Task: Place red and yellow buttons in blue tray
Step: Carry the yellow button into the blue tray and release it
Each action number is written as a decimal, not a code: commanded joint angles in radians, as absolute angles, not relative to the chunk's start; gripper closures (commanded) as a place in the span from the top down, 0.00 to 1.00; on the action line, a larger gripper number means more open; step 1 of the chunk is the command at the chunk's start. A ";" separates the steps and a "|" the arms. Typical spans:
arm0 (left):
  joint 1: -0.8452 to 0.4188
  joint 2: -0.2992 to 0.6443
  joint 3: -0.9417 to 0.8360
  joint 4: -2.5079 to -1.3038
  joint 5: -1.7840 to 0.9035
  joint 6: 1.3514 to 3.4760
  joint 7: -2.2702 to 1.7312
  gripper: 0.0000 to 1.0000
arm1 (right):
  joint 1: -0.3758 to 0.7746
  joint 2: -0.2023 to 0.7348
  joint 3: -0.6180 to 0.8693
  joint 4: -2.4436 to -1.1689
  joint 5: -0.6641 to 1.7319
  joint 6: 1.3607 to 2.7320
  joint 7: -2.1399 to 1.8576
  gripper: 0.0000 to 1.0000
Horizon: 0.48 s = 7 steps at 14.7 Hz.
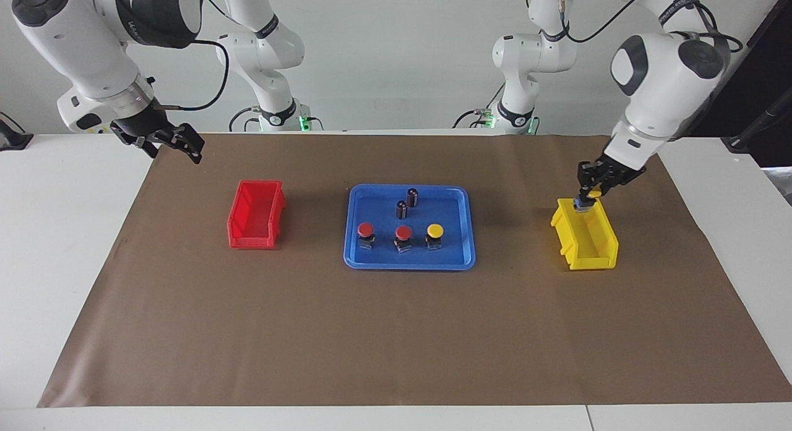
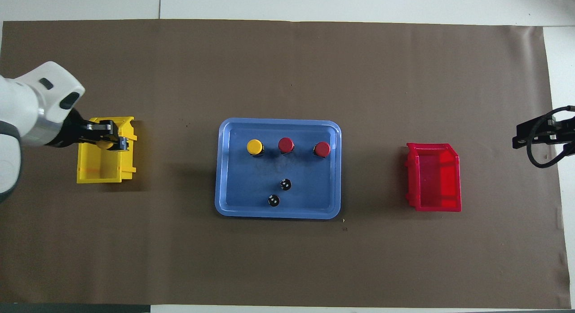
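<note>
The blue tray (image 1: 408,265) (image 2: 278,214) sits mid-mat. In it stand two red buttons (image 1: 365,230) (image 1: 403,233) and a yellow button (image 1: 435,231) in a row; they also show in the overhead view, the reds (image 2: 322,148) (image 2: 286,144) and the yellow (image 2: 254,146). My left gripper (image 1: 586,201) (image 2: 117,142) is shut on a second yellow button (image 1: 594,194) high over the yellow bin (image 1: 588,242) (image 2: 105,169). My right gripper (image 1: 167,143) (image 2: 539,133) waits in the air over the mat's edge at the right arm's end.
Two dark capless cylinders (image 1: 413,196) (image 1: 401,208) stand in the tray, nearer to the robots than the buttons. A red bin (image 1: 257,214) (image 2: 435,178) sits beside the tray toward the right arm's end; the yellow bin sits toward the left arm's end.
</note>
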<state>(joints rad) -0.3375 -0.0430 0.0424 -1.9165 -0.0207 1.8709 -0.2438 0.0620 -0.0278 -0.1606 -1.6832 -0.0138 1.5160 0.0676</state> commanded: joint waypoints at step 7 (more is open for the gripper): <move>-0.655 0.149 0.052 -1.988 -0.023 2.172 -0.598 0.01 | 0.080 -0.032 -0.155 -1.690 -0.008 1.506 0.043 1.00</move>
